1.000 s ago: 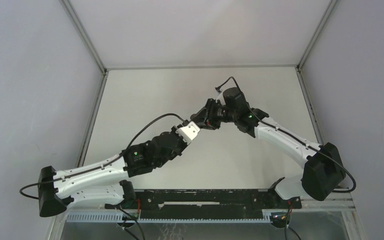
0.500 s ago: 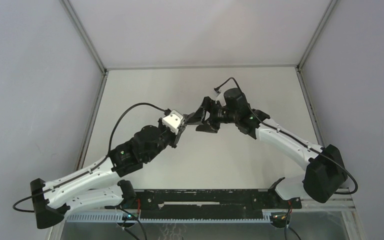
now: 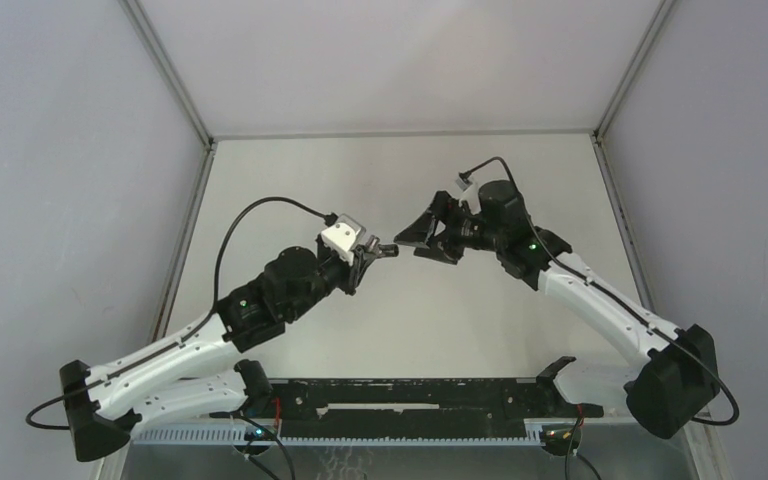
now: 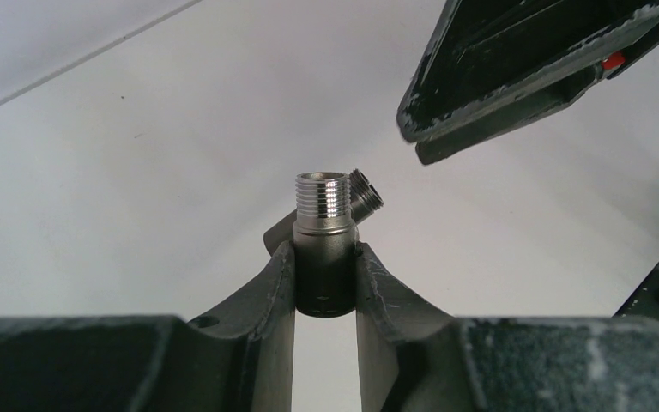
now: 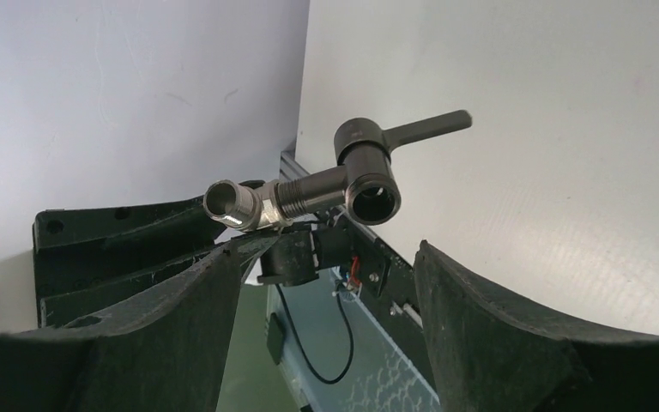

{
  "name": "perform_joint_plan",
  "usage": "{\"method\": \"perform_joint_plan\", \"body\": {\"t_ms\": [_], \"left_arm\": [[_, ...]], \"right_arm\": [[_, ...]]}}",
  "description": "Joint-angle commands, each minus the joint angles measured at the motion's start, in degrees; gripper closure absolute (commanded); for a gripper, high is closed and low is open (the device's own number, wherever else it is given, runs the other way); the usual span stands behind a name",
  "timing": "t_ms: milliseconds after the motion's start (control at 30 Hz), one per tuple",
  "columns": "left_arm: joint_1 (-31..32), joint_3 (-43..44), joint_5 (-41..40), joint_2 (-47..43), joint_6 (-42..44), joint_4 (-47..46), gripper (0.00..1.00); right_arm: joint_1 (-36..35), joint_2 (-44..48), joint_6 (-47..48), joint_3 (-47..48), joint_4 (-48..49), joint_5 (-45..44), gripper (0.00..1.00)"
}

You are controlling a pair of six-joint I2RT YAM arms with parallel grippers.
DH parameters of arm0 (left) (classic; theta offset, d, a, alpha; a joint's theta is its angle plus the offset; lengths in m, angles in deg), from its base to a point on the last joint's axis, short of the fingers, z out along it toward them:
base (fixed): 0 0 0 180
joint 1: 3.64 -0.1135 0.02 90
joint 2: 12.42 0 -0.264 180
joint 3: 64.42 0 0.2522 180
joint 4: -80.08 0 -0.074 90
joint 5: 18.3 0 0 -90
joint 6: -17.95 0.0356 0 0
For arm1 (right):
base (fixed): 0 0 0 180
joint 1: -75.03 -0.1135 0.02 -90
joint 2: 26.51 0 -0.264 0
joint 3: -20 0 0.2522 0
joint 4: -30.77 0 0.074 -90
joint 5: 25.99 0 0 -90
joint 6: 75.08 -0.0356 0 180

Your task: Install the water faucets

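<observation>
The water faucet [image 4: 323,225], a small dark T-shaped tap with a silvery threaded end, is clamped by that end in my left gripper [image 4: 326,257]. It hangs above the table in mid-scene [image 3: 386,250]. In the right wrist view the faucet [image 5: 343,184] shows its thin lever [image 5: 429,127] and its silvery fitting [image 5: 233,206]. My right gripper [image 5: 333,251] stands open a short way from the faucet, nothing between its fingers. From above, the right gripper [image 3: 422,238] faces the left gripper [image 3: 368,258] across a small gap.
A pale table [image 3: 410,170] lies under both arms, with grey walls on three sides. A black rail [image 3: 410,395] with cables runs along the near edge between the arm bases.
My right gripper has opened, let go of the faucet and drawn back to the right. The left arm has risen a little, keeping the faucet in its grip.
</observation>
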Motion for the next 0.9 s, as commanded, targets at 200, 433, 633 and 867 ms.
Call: {"method": "perform_joint_plan", "body": {"t_ms": [200,433,633,867], "left_arm": [[-4.83,0.87,7.91,-2.6,-6.85,-4.16,1.0],[-16.48,5.6,28.3,-2.18,-19.23,-0.12,1.0],[-24.87,6.71,44.55,0.66,-32.61,-4.51,1.0],[-31.17,1.48,57.56,2.96,-47.54,-20.42,1.0]], "right_arm": [[3.08,8.94,10.35,-3.49,6.85,-0.37,0.3],[2.85,22.58,18.74,-13.13,22.54,-2.94,0.29],[1.93,30.0,21.4,-20.87,29.66,-10.78,0.06],[1.89,26.36,20.86,-20.87,30.0,-5.7,0.0]]}}
